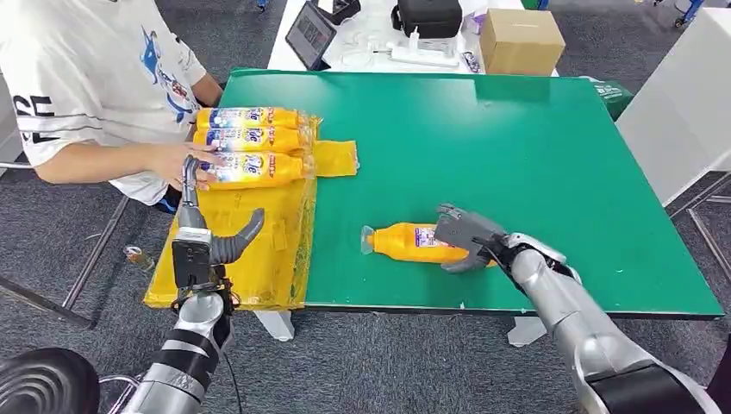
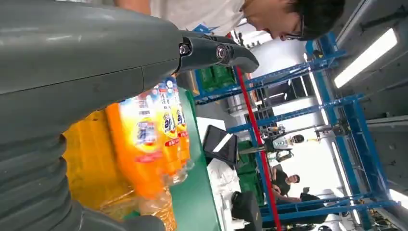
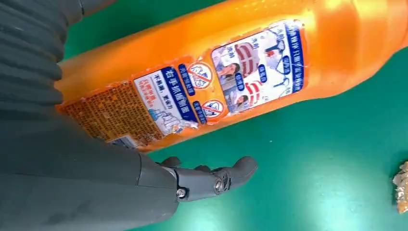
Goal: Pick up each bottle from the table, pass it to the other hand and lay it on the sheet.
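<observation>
An orange bottle (image 1: pixel 405 242) with a blue and white label lies on its side on the green table (image 1: pixel 517 155), cap toward the yellow sheet (image 1: pixel 259 250). My right hand (image 1: pixel 465 235) is cupped over its base end. In the right wrist view the thumb (image 3: pixel 211 179) lies beside the bottle (image 3: pixel 231 82) with a strip of green between them. My left hand (image 1: pixel 203 237) stands raised over the sheet, fingers up, thumb spread, holding nothing. Three orange bottles (image 1: pixel 250 142) lie side by side at the sheet's far end, also close in the left wrist view as bottles (image 2: pixel 154 139).
A seated person at the left rests a hand (image 1: pixel 185 164) on the nearest of the three bottles. Behind the green table are a tablet (image 1: pixel 309 34), a black bag (image 1: pixel 428 17) and a cardboard box (image 1: pixel 520 40). A white table (image 1: pixel 681 95) stands at the right.
</observation>
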`<state>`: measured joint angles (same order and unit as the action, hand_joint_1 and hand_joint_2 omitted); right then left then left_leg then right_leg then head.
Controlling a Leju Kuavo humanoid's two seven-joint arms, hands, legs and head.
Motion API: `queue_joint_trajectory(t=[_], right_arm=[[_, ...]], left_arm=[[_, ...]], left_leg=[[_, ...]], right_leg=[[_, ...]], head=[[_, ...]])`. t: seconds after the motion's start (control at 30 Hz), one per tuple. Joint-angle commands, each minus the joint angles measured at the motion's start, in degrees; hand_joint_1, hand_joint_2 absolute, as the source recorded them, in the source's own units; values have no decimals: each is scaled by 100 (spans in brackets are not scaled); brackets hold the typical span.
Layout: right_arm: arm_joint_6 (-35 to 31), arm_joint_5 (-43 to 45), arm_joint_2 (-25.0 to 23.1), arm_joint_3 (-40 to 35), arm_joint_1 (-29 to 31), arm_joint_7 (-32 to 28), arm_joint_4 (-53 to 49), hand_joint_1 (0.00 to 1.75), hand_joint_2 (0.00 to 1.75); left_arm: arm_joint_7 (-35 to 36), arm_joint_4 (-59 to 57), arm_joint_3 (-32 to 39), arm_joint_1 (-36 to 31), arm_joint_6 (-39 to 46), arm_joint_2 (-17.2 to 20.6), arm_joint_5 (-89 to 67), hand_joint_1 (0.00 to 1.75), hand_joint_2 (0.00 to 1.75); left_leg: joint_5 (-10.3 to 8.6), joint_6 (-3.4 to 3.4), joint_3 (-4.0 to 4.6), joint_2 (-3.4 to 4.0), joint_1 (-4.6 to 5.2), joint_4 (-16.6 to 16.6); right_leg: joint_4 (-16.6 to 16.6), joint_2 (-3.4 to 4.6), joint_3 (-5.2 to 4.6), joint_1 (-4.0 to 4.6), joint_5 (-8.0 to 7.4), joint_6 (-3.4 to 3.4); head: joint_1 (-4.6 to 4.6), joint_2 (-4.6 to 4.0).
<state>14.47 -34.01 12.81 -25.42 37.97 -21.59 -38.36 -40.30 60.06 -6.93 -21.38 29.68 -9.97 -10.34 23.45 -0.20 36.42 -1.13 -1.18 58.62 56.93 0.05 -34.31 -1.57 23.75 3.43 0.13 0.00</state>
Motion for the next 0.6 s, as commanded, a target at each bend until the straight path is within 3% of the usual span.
queue_joint_trajectory(t=[0.03,0.47,0.6], right_arm=[[232,58,344,-630,81,138,30,0,175],[273,34,370,-867,85,285,139,0,175],[78,-156,48,-1286,137,596,772,0,175]], left_arm=[[30,-463,-62,-229,-76,-13,33,0,175],[30,-548,-62,-246,-136,-38,27,0,175],[30,-800,-62,-343,-176,-96,34,0,175]], left_leg=[[8,11,-23,6,-5,-3],[4,6,-14,3,-3,-2],[6,8,-25,8,-5,-6]], right_leg=[[-10,-8,28,11,5,-22],[-6,-5,17,7,3,-16],[-12,-2,28,10,2,-18]], head=[[0,0],[0,0],[0,0]])
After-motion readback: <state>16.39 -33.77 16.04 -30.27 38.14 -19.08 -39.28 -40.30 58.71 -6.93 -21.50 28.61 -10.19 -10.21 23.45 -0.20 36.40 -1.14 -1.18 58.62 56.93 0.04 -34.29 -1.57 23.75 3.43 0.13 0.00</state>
